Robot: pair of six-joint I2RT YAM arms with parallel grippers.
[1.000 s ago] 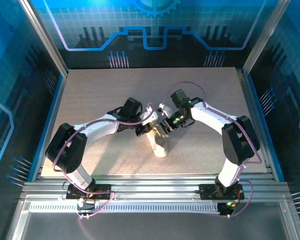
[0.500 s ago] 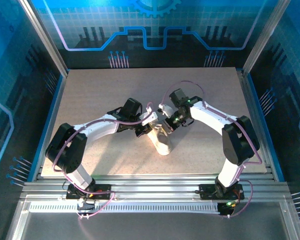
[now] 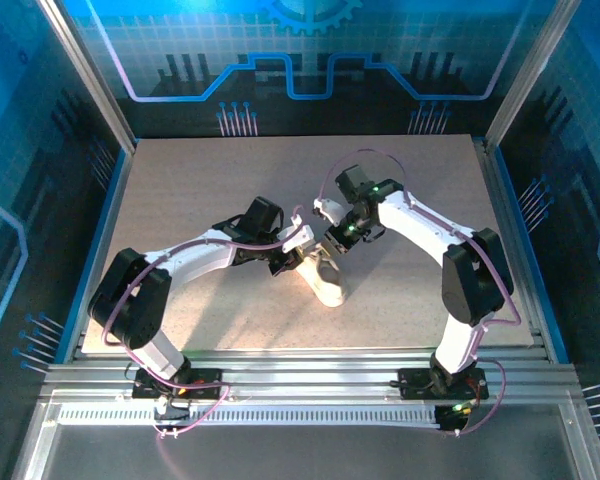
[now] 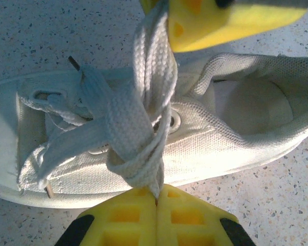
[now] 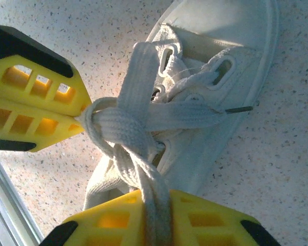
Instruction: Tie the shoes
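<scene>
Since a second ago the right gripper (image 3: 332, 243) has drawn back from over the shoe (image 3: 326, 283) toward the far side, and the shoe has slid a little to the right with it. That gripper is closing on one strand of the laces (image 4: 143, 123) — the strand runs straight in between its yellow fingers (image 5: 205, 220). The left gripper (image 3: 298, 258), just left of the shoe, is clamped tight on the other strand. The strands cross in a knot above the eyelets.

The shoe lies near the middle of a speckled beige table (image 3: 180, 180), with blue-lit patterned walls (image 3: 300, 60) around it and metal rails (image 3: 300, 385) along the near edge.

One shoe, two arms (image 3: 195, 255), two grippers — one holding a strand, the other closing on one.
</scene>
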